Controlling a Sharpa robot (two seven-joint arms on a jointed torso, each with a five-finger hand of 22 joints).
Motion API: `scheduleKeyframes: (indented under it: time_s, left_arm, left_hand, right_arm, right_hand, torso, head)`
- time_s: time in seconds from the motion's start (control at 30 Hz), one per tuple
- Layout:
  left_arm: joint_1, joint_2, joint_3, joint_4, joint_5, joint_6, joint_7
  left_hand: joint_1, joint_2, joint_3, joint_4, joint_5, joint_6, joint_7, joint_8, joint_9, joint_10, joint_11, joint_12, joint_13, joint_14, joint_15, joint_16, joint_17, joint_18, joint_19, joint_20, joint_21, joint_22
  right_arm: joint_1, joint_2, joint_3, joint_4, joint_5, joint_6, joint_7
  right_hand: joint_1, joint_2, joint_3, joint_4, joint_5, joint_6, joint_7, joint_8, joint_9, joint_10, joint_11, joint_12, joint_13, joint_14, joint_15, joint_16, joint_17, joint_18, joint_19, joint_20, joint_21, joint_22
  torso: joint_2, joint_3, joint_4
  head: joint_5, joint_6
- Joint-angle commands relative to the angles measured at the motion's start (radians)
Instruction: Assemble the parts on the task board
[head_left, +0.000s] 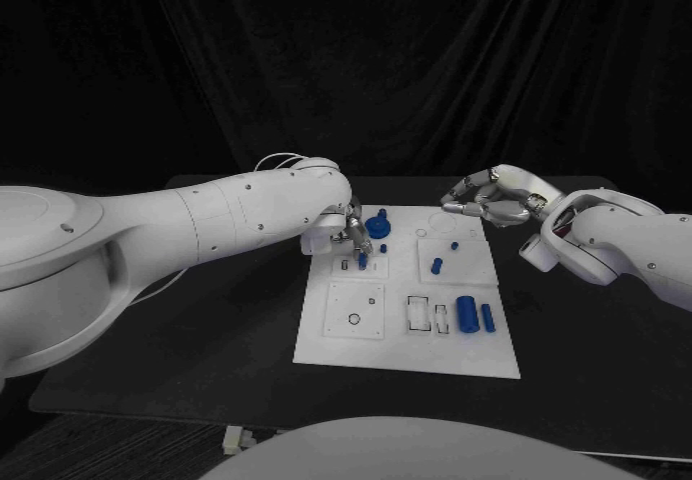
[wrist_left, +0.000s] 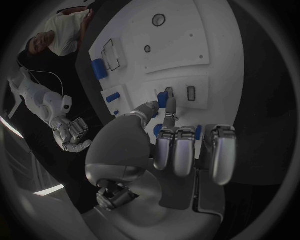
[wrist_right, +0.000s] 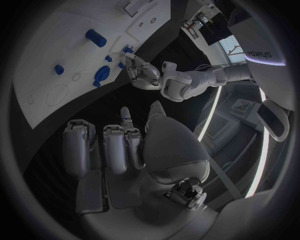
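Observation:
The white task board lies in the middle of the black table. My left hand hovers over the board's far left part and pinches a small blue peg between thumb and a finger, its tip close to the board. The left wrist view shows that peg at the fingertips of the left hand, beside small slots in the board. My right hand hangs above the table past the board's far right corner, fingers curled in on nothing; the right wrist view shows it the same way.
Other blue parts are on the board: a round piece at the far edge, a short peg in the middle, and a thick cylinder with a thinner one at the right. Black table surrounds the board.

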Motion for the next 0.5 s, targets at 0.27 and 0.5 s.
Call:
scheduleKeyframes:
  time_s: [0.27, 0.5]
  left_arm:
    - [-0.001, -0.003, 0.001, 0.002, 0.011, 0.020, -0.008]
    - [-0.002, -0.008, 0.001, 0.007, 0.011, 0.030, -0.016]
  left_hand:
    - [-0.002, 0.007, 0.048, -0.038, 0.006, 0.000, -0.007, 0.003, 0.002, 0.104, -0.009, 0.004, 0.263, 0.106, -0.007, 0.003, 0.263, 0.006, 0.034, -0.009, -0.007, 0.171]
    - [-0.002, 0.007, 0.050, -0.039, 0.006, -0.001, -0.007, 0.002, 0.003, 0.104, -0.009, 0.004, 0.263, 0.106, -0.007, 0.003, 0.263, 0.007, 0.033, -0.009, -0.009, 0.170]
  right_arm:
    - [-0.003, 0.000, 0.001, 0.000, -0.003, 0.015, -0.015]
    - [-0.004, 0.000, 0.001, 0.000, -0.003, 0.019, -0.017]
  right_hand:
    - [0.011, 0.001, -0.007, -0.002, 0.006, 0.002, 0.003, -0.002, -0.001, 0.081, 0.007, -0.004, 0.224, 0.060, 0.007, -0.005, 0.122, 0.020, 0.027, 0.007, -0.004, 0.216]
    - [0.012, 0.001, -0.007, -0.002, 0.006, 0.002, 0.003, -0.002, -0.001, 0.080, 0.007, -0.004, 0.223, 0.060, 0.007, -0.005, 0.121, 0.020, 0.026, 0.007, -0.006, 0.215]
  torso:
    - [0.000, -0.0005, 0.0004]
    - [0.000, -0.0002, 0.0004]
  head:
    - [0.000, 0.000]
    - [0.001, 0.000]
